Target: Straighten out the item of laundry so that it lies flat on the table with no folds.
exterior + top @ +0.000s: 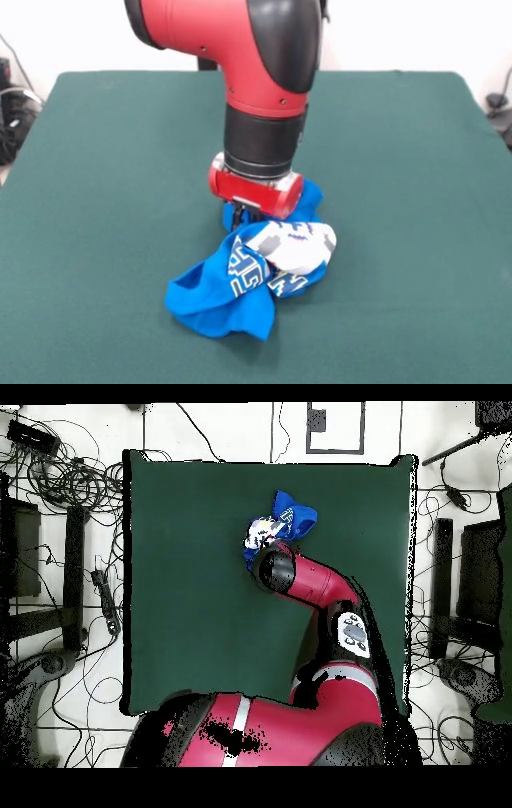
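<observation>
- Blue cotton T-shirt with white block lettering [256,276] [284,524] lies bunched in a crumpled heap, far from you and just right of centre on the dark green cloth-covered worktop [96,200] [180,584].
- Your red and black arm's fingers [240,218] sit pressed into the heap's near edge.
- You cannot tell how far apart they are: the wrist hides them.
</observation>
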